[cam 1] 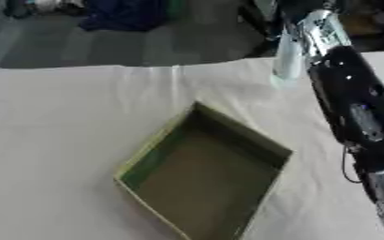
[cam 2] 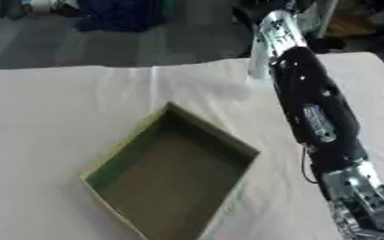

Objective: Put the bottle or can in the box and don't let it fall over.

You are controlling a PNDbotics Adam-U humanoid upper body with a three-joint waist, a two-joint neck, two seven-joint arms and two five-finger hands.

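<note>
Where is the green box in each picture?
Left eye view: the green box sits low, just right of the middle, on the white cloth.
Right eye view: the box sits low, a little left of the middle.
Shared landmark: the black robot arm running down the right side.

The table (cam 1: 56,140) is covered with matt, creased cloth. The box (cam 1: 203,173) appears matt, cardboard-like. The bottle (cam 1: 287,58) looks translucent plastic. The arm (cam 1: 355,108) is finished in glossy black.
</note>
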